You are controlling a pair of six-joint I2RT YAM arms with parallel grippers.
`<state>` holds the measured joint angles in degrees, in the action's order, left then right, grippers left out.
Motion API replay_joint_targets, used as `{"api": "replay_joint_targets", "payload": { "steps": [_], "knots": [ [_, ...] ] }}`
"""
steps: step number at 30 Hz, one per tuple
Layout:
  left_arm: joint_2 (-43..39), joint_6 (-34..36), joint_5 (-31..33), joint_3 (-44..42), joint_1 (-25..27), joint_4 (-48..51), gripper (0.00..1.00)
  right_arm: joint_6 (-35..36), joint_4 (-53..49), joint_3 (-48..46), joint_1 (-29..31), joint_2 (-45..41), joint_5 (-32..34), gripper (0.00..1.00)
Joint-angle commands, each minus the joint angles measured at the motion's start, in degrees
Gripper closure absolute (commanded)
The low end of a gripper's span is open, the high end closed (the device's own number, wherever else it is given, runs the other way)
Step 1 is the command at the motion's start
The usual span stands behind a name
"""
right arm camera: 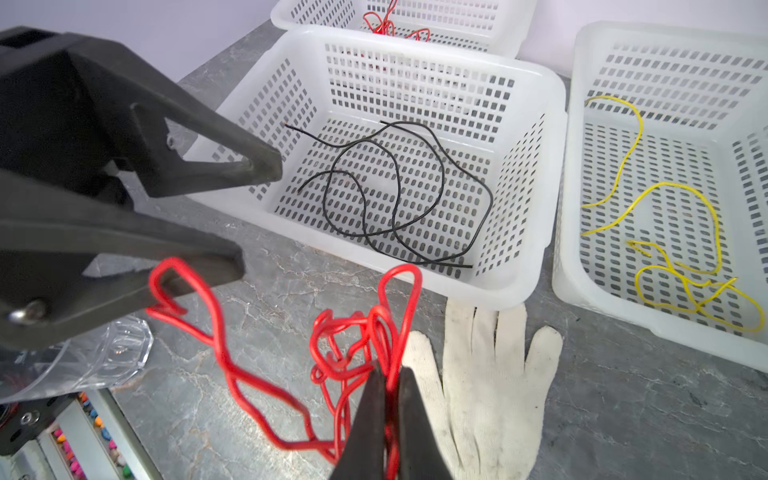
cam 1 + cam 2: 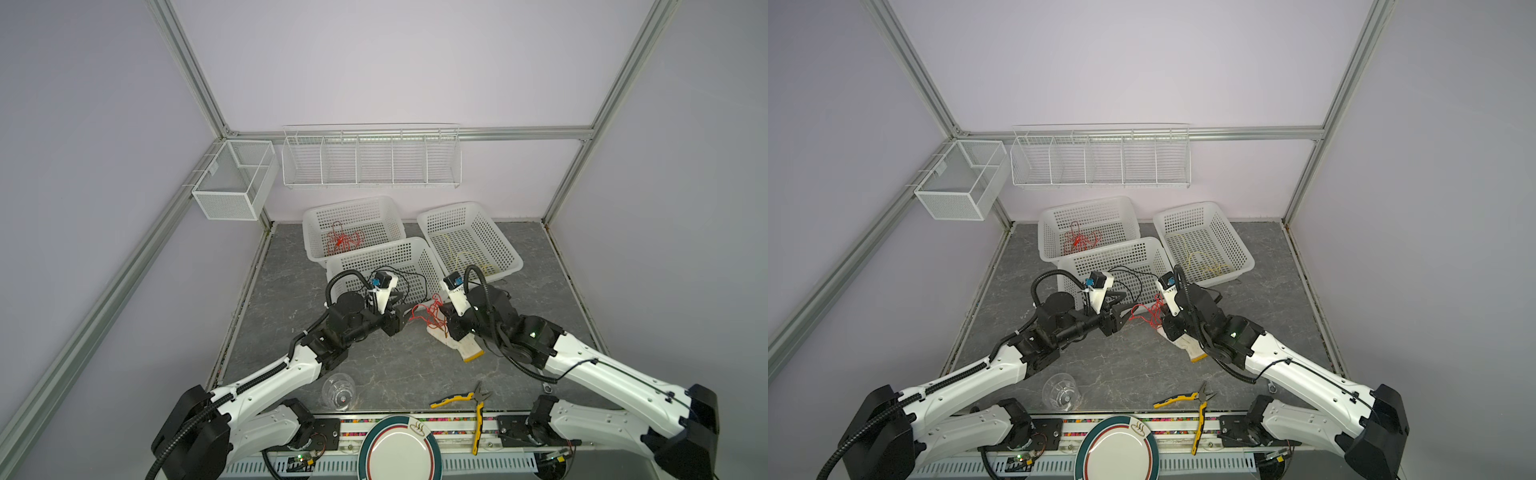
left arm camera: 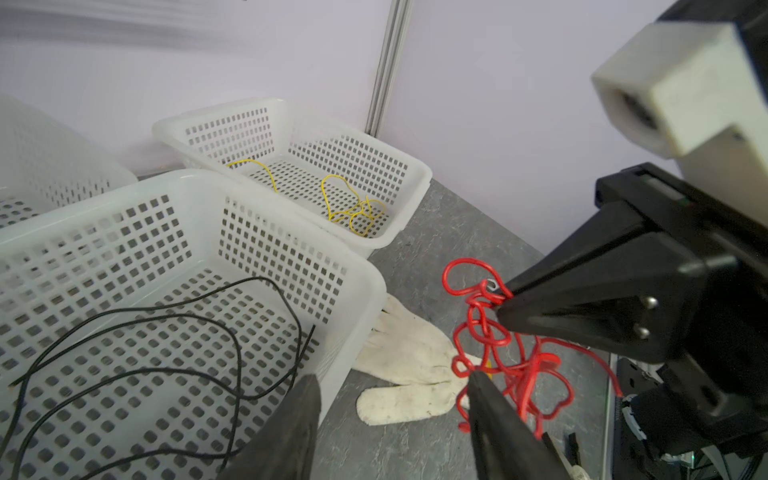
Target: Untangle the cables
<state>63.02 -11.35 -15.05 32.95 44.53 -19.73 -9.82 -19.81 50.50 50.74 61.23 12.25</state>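
Right claw (image 1: 390, 372) pinches the red cable (image 3: 528, 374); left claw (image 1: 257, 214) spread, one finger touching it.

White perforated baskets crowd the grey tabletop's (image 2: 395, 370) far edge: back-left basket (image 2: 353, 216), middle basket (image 2: 374, 255), right basket (image 2: 449, 220); a white glove (image 2: 465, 347) lies at the middle basket's near corner; yellow-handled pliers (image 2: 478, 401) and a clear cup (image 2: 338, 392) sit near the front edge; a green-rimmed plate (image 2: 399, 453) lies just beyond it; a wire rack (image 2: 372, 158) and a mesh box (image 2: 232, 183) hang above.

red cable (image 3: 523, 374); black cable (image 1: 397, 195); yellow cable (image 1: 673, 185). baskets (image 1: 415, 45) white, square-hole grid. glove (image 1: 482, 374) off-white. table (image 1: 291, 270) grey, marble-veined.
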Motion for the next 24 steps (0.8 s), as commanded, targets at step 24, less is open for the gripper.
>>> {"api": "replay_joint_targets", "payload": {
  "steps": [24],
  "knots": [
    [-3.3, 1.0, -7.5, -4.1, 0.5, -10.4, 0.36, 3.3, 5.3, -1.1, -0.9, -2.9, 2.6, 0.94]
  ]
}}
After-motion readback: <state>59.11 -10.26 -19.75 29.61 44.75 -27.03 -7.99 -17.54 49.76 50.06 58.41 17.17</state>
